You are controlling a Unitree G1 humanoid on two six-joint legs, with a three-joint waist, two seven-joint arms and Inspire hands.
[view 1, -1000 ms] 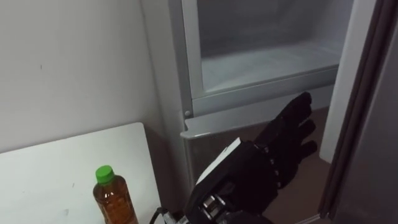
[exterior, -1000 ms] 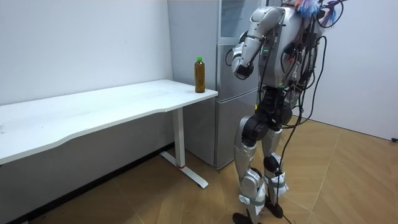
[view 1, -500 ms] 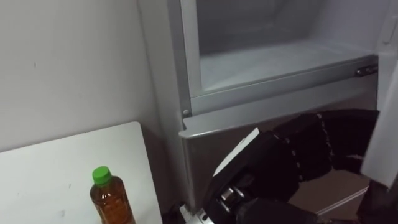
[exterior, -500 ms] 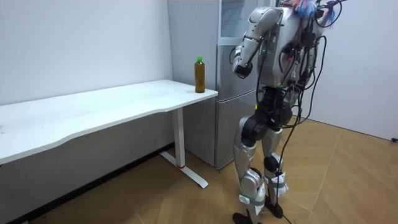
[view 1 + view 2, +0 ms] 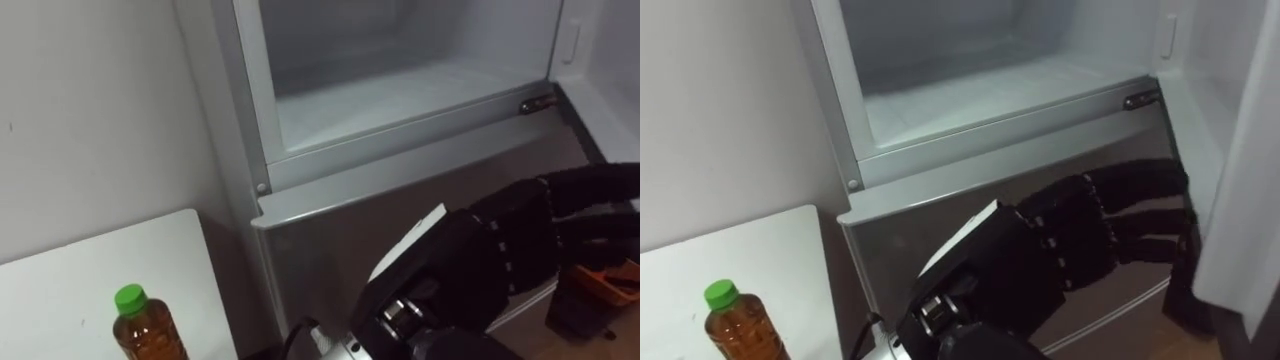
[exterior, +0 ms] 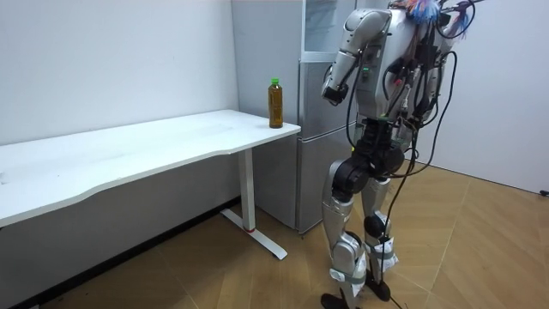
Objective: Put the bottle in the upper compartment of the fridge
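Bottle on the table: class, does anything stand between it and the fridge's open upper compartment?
Nothing visible does. The bottle stands at the corner of the table, left of the fridge; the upper compartment above is open and its shelf bare. The left hand, half open, is lower, before the lower door.

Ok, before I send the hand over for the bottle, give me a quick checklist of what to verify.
1. Access to the upper fridge compartment: ok, open, visible shelf bare.
2. Standing of the bottle: ok, upright on the table, by its corner near the fridge.
3. Its green cap: ok, on.
4. State of the left hand: ok, free, fingers partly bent, before the lower fridge door.
5. Hold on the bottle: not ok, hand and bottle apart.
6. Headroom in the compartment: cannot tell.
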